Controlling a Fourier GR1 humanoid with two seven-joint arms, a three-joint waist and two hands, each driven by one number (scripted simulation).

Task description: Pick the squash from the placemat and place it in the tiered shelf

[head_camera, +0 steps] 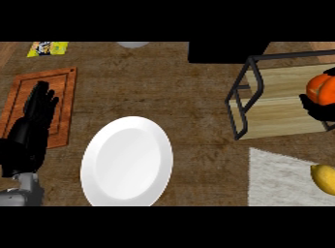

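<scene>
The orange squash is at the right edge, over the wooden boards of the black-framed tiered shelf. My right hand is curled round the squash from below, and dark fingers also show above it, so part of the squash is hidden. The pale grey placemat lies at the lower right, in front of the shelf. My left hand rests open at the far left, fingers up, over a wooden cutting board.
A yellow oval fruit lies on the placemat. A large white plate sits in the middle of the counter. The brown cutting board is at the left, with a yellow packet beyond it. A dark box stands behind the shelf.
</scene>
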